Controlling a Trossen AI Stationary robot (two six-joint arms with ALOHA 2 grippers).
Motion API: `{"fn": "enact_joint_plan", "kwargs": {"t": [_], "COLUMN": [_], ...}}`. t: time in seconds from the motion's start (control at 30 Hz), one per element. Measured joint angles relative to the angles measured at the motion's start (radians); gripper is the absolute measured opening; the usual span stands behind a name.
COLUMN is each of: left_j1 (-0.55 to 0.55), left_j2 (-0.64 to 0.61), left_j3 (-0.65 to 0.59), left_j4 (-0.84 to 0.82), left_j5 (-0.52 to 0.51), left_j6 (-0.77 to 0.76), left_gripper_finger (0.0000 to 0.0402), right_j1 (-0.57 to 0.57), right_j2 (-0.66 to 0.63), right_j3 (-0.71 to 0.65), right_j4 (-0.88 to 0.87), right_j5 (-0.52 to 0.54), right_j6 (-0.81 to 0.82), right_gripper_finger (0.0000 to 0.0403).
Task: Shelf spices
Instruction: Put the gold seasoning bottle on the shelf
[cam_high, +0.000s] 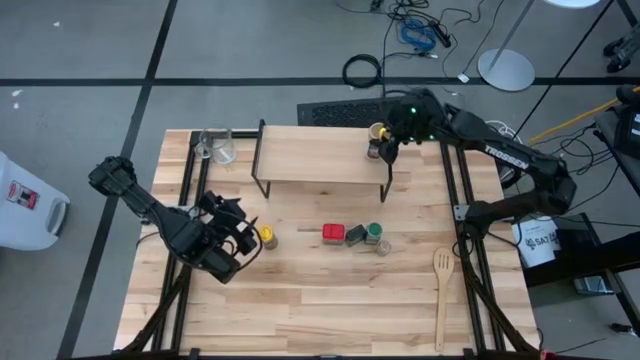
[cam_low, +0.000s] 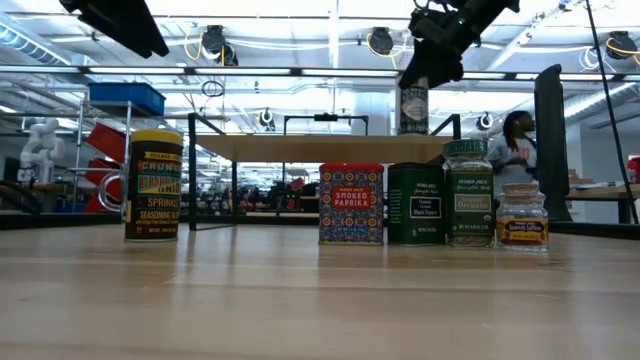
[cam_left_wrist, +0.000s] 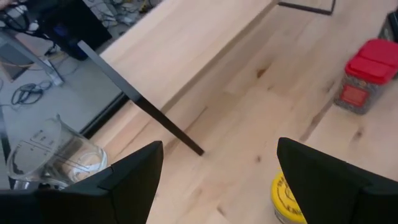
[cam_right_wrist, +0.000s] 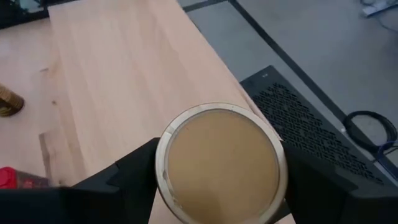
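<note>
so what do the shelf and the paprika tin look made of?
Shelf: pale wood plank top with visible grain, matte; thin black legs, likely metal. Paprika tin: probably printed metal, square with a seamed lid, slightly glossy red; material not certain from looks alone.

Left tool (cam_high: 243, 241) hovers with fingers spread; right tool (cam_high: 381, 143), arm outstretched, fingers clamped

glass cup (cam_high: 217, 146), wooden spatula (cam_high: 441, 296), table (cam_high: 300, 310)

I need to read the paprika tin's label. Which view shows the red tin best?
The low view: the red tin faces the camera, label legible. The high view shows only its top; the left wrist view catches it at an angle; the right wrist view shows only an edge sliver.
</note>
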Motion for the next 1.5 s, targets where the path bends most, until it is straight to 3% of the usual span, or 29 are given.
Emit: {"fn": "enact_joint_plan", "kwargs": {"t": [0.5,0.97,1.5], "left_j1": [0.076,0.082,0.082], "left_j2": [0.0,0.0,0.0], "left_j3": [0.0,0.0,0.0], "left_j4": [0.234,0.246,0.246], "left_j5": [-0.013,-0.012,-0.012], "left_j6": [0.231,0.236,0.236], "left_gripper_finger": [0.0325,0.0325,0.0325], "right_j1": [0.003,0.003,0.005], "right_j2": [0.0,0.001,0.001], "right_j3": [-0.026,-0.026,-0.026], "right_j4": [-0.005,-0.018,0.003], "right_j5": [0.027,0.05,0.021], "right_j6": [-0.003,-0.012,-0.013], "right_gripper_finger": [0.0274,0.0276,0.0315]}}
